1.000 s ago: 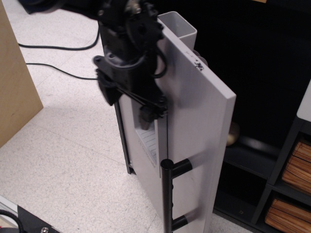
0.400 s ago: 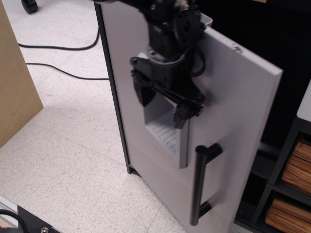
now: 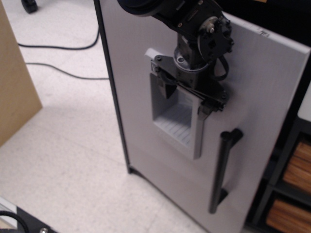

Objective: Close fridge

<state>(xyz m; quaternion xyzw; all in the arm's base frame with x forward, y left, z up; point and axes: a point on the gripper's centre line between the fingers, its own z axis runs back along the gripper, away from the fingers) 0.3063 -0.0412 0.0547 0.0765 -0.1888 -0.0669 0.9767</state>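
the fridge (image 3: 146, 160) fills the middle of the view, seen from above and a little to its left, its flat light-grey door facing the camera and running from the top edge down to the lower right, where its bottom right corner is cut off by the frame. a black frame edge (image 3: 112, 92) shows along the door's left side. set into the door is the recessed grey dispenser panel (image 3: 176, 121), and to its lower right stands the black bar handle (image 3: 219, 170), upright and a little blurred, so its lower mount is hard to make out.

the pincer (image 3: 187, 99) hangs right in front of the dispenser recess, its two dark fingers spread apart, one at the recess's upper left and one at its right wall. nothing is held between them. whether the fingertips touch the door cannot be told from this angle. the arm's black wrist (image 3: 201, 39) covers the door's upper middle, and the arm itself is cut off at the top.

to the right, a dark shelf unit (image 3: 291, 145) with brown baskets (image 3: 296, 167) is only partly in view. black cables (image 3: 58, 47) trail over the speckled white floor (image 3: 63, 160) on the left, beside a tan board (image 3: 14, 92) cut off at the edge.
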